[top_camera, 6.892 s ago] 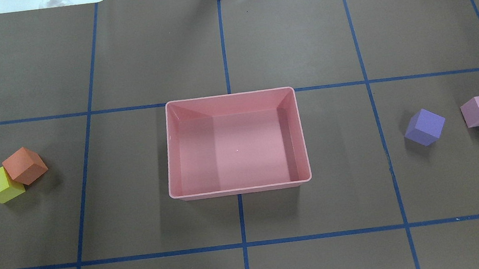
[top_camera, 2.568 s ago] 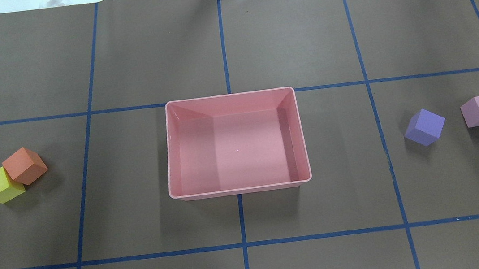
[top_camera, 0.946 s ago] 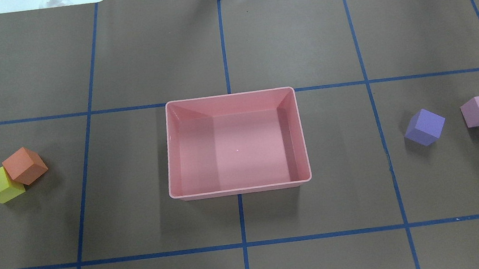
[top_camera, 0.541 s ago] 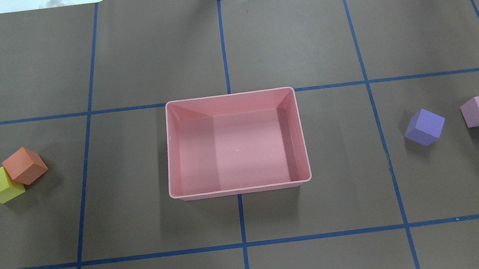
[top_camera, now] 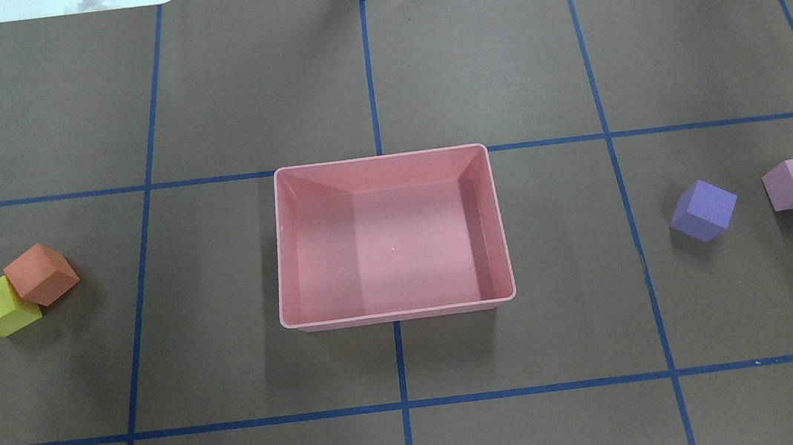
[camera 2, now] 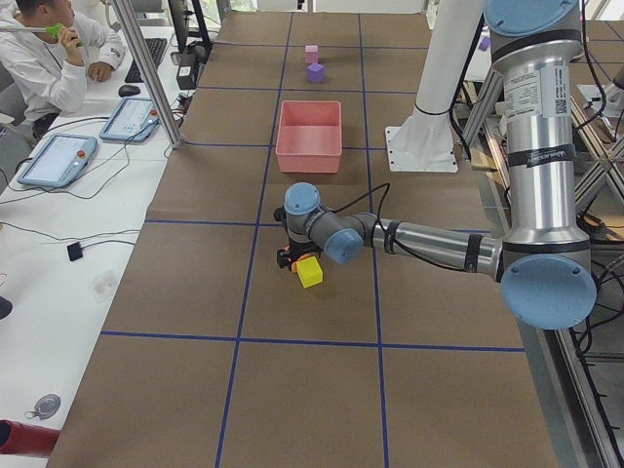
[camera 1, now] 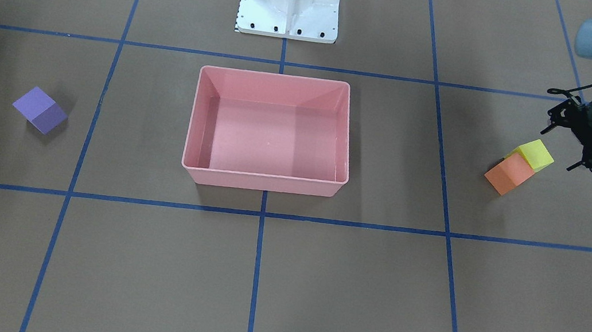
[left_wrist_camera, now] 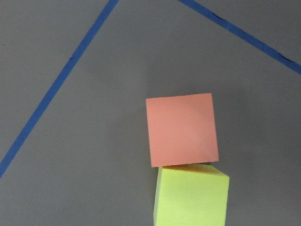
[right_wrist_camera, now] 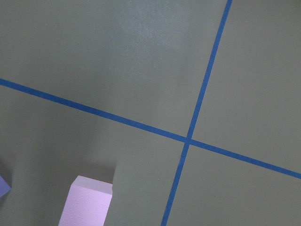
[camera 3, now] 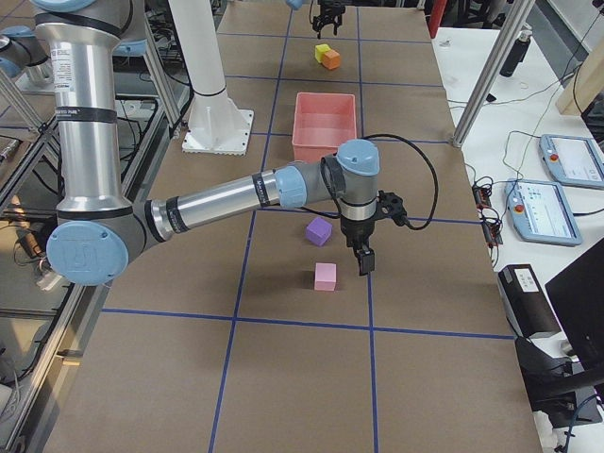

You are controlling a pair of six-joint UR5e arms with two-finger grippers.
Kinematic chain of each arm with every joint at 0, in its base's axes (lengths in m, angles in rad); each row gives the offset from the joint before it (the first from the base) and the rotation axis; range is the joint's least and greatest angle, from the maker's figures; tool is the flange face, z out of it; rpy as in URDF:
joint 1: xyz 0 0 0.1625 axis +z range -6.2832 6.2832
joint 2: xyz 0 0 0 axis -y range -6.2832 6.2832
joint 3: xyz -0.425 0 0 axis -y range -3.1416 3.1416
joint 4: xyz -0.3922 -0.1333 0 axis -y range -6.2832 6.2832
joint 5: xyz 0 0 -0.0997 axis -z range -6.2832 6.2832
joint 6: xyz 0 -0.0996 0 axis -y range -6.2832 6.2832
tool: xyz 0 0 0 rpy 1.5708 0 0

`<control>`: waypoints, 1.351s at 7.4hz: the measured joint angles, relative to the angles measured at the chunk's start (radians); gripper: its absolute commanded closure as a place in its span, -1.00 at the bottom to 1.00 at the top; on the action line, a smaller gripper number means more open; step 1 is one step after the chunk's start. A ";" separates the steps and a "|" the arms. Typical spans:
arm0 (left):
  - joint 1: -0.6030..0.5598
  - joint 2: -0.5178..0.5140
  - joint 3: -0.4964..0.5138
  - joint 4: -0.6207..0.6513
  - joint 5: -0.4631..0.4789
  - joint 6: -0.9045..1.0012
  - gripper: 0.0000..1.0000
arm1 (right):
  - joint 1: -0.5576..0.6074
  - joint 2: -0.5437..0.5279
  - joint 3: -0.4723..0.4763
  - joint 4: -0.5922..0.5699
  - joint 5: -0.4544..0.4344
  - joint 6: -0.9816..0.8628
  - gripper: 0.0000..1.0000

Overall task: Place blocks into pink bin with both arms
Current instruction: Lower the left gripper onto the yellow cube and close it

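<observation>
Left pincer (camera 1: 577, 145): spread wide, empty, just left of the yellow block (camera 1: 535, 153), which touched the orange block (camera 1: 508, 174). Pink bin (camera 1: 265, 182): empty, centre table. Right pincer (camera 3: 363, 253): spread wide, apparently near the light pink block (camera 3: 325, 276).

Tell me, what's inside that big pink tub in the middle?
Nothing: the pink bin shows only its bare floor. All four blocks sit outside on the table, two on each side. The table beneath it is covered.

Blue tape lines (top_camera: 368, 69) grid the brown table (top_camera: 482, 56); a person (camera 2: 44, 63) sits near a tablet (camera 2: 132, 119)
</observation>
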 measured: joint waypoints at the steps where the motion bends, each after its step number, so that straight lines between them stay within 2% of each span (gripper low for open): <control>1: 0.017 -0.001 0.002 -0.001 0.000 0.009 -1.00 | 0.000 0.000 -0.003 0.000 0.000 -0.001 -1.00; 9: 0.074 -0.043 0.114 -0.008 0.000 0.002 -0.99 | 0.000 -0.001 -0.016 0.000 0.001 -0.001 -1.00; 10: 0.084 -0.051 0.131 -0.008 0.000 0.001 -0.41 | 0.000 -0.002 -0.016 0.000 0.001 -0.001 -1.00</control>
